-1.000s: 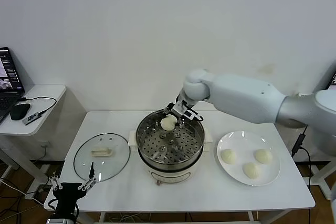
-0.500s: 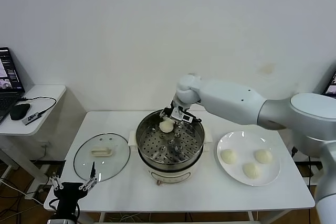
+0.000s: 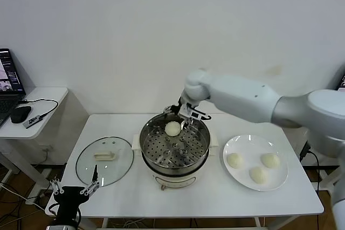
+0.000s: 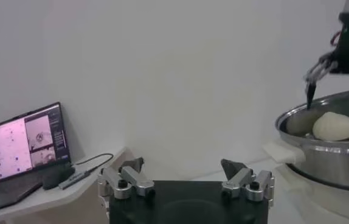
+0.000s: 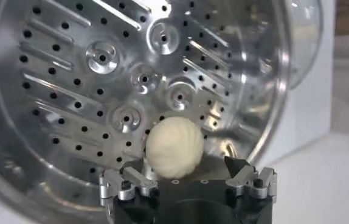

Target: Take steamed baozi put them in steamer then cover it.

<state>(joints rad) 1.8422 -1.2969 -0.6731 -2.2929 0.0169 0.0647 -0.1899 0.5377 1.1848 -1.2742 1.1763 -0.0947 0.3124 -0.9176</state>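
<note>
1. The right gripper (image 3: 184, 116) hangs over the far rim of the steamer (image 3: 174, 146), at about twelve o'clock on the pot; its fingers (image 5: 238, 168) are spread wide and grip nothing

2. One steamed baozi (image 3: 172, 128) rests on the perforated tray (image 5: 95, 85) just below those fingers, at the tray's twelve o'clock; placed near the far wall, it appears to leave the centre and near side free for the others

3. Three more baozi lie on the white plate (image 3: 237, 145) at the pot's three o'clock: one (image 3: 234, 160) nearest the pot, one (image 3: 270, 160) farther out, one (image 3: 257, 174) toward the front; they sit apart from each other, which should make single pick-ups easy

4. The glass lid (image 3: 104, 160) lies flat on the white table (image 3: 215, 197) at the pot's nine o'clock, handle up, likely so it can be taken from above at the end

5. The left gripper (image 3: 73, 190) waits raised at the table's front left corner, near the lid, its jaws spread and empty

6. Judged from this, one of four buns is in; three transfers and the covering remain
</note>
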